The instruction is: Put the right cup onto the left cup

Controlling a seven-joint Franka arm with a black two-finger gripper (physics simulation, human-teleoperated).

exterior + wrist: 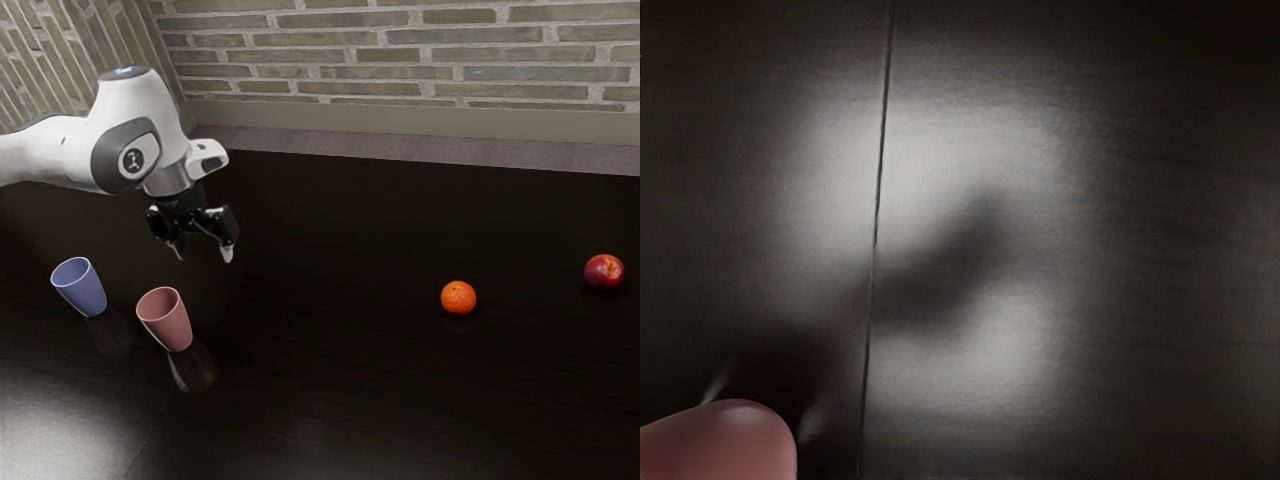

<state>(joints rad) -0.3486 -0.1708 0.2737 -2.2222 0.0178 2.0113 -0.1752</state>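
A brick wall [400,50] in grey-tan stands above a beige skirting [400,118] and a mauve-brown floor [400,146]. The glossy black table [350,400] has a pale sheen at the exterior view's left. There, from left to right, come the tapered blue cup [84,293] and, just beside it, the tapered pink cup [170,325], both upright, mouths up, long axes vertical. Next, above the table, the black two-finger gripper [204,250] has its fingers apart; then an orange [458,298] and a red apple [603,272].
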